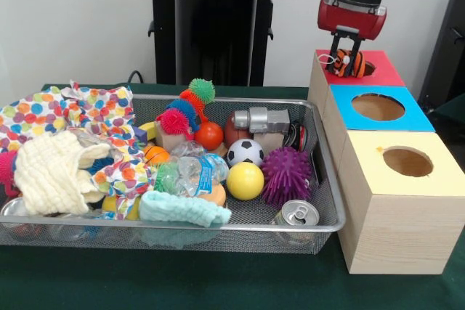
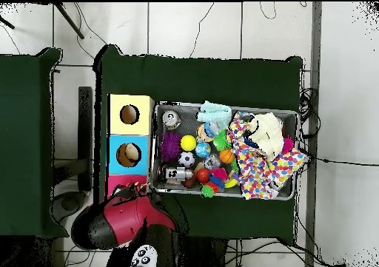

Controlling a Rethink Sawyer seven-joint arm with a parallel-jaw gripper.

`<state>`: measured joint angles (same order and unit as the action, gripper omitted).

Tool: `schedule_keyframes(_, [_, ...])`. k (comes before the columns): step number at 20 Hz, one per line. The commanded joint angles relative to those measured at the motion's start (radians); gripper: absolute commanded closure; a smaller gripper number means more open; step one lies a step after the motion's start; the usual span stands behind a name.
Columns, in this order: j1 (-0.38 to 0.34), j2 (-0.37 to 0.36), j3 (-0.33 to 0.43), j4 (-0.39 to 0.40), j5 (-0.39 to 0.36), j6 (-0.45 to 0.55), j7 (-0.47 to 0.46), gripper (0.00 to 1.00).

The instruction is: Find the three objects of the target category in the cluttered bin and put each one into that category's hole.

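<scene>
The wire mesh bin sits on the green table, full of clutter; it also shows in the overhead view. My gripper hangs over the red-topped box at the far end of the box row. It is shut on an orange-brown striped plush toy, which hangs right at the rim of the red hole. In the overhead view my arm covers most of the red box and hides the gripper. I cannot pick out a pale yellow plush toy in the bin.
The blue-topped box and the yellow-topped box stand nearer the camera. The bin holds a soccer ball, a yellow ball, a purple spiky ball, a can, a polka-dot cloth and a cream cloth.
</scene>
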<state>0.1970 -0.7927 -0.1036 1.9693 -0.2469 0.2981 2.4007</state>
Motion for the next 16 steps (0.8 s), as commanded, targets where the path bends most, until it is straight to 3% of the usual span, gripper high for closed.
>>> schedule_keyframes(1, [-0.004, 0.048, 0.039, 0.100, 0.059, -0.078, 0.166, 1.00])
schedule_keyframes(16, [0.016, -0.010, 0.058, 0.172, 0.132, -0.060, 0.153, 1.00])
